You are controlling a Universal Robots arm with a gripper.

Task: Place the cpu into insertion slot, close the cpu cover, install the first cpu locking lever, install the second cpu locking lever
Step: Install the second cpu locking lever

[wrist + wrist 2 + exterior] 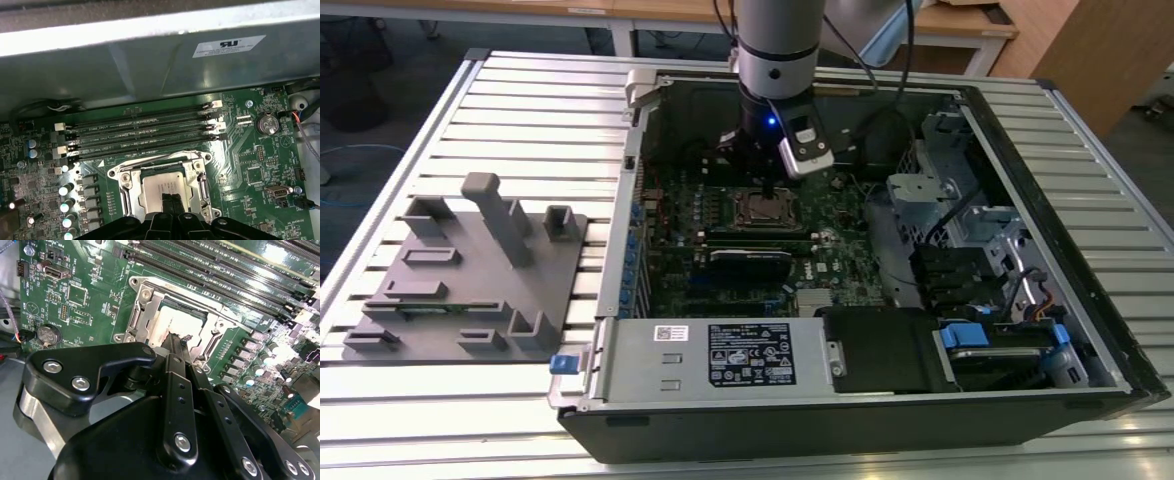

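Note:
The cpu [160, 186], a flat silvery square, lies in the insertion slot [118, 175] on the green motherboard, below the memory slots. The cpu cover [131, 196], a thin silver frame, seems to lie flat around the chip. In both wrist views my gripper [170, 201] is shut, its two black fingertips pressed together with nothing between them. The tips stand over the near edge of the cpu [165, 320] and I cannot tell whether they touch it. In the exterior view the gripper [765, 188] hangs just above the socket [767, 210] inside the open computer case.
Several long black memory slots [145, 131] run beside the socket, towards the grey case wall [150, 60]. A coin battery [266, 123] sits off to one side. A power supply [714, 355] and a drive cage [947, 200] border the board. A grey fixture [467, 270] stands at the exterior view's left.

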